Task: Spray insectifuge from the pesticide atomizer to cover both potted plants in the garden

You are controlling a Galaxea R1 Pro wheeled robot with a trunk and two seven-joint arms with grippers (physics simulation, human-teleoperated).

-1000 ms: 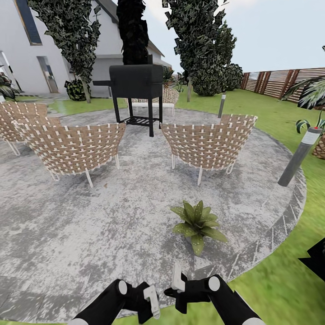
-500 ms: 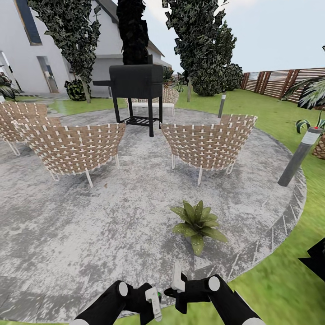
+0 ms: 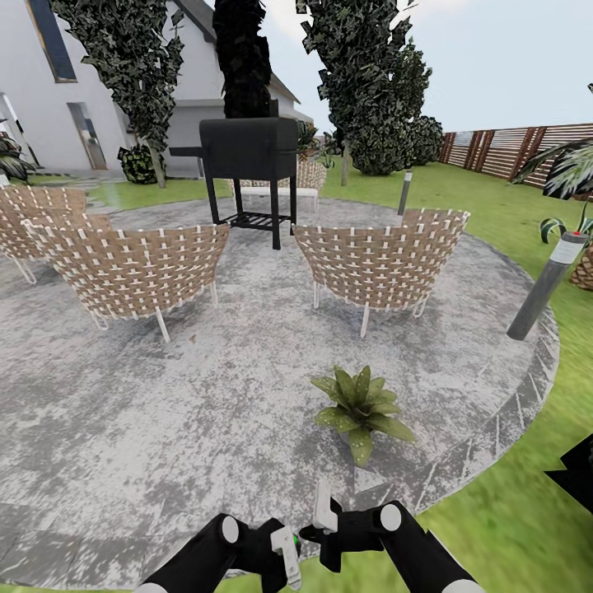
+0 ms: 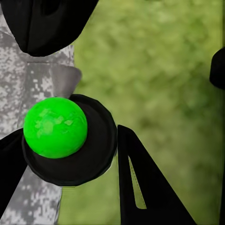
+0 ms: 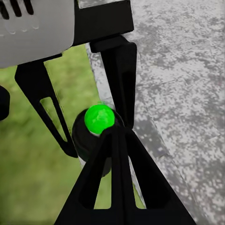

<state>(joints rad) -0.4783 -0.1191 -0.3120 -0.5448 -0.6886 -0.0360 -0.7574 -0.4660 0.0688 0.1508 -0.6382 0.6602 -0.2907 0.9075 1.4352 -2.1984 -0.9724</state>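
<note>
The spray bottle point(image 4: 55, 126), seen from above as a bright green knob on a black collar, is held in the air by the left gripper, in front of the robot above where the stone paving point(image 3: 165, 412) meets the grass point(image 3: 511, 511); in the head view only a sliver of its green peeks out beside the left gripper point(image 3: 282, 558). That gripper's two black fingers point(image 4: 140, 187) sit on either side of the collar, holding it. The right gripper point(image 3: 324, 504) hovers just beside, its fingers drawn together on nothing. To keep a good grip, the left fingers should be level with the collar or the body under it, not the round knob, which would likely slip, and should stay closed squarely so the bottle stays upright. The right gripper is near enough to bump the left one, so a further lift looks safest straight up. One potted plant point(image 3: 362, 408) sits near, ahead on open paving, with clear room around it. Several wicker chairs point(image 3: 375, 255), a black grill point(image 3: 247, 152) and a leaning lamp post point(image 3: 543, 284) stand well beyond; a palm-like plant point(image 3: 572, 173) shows at the right edge.
</note>
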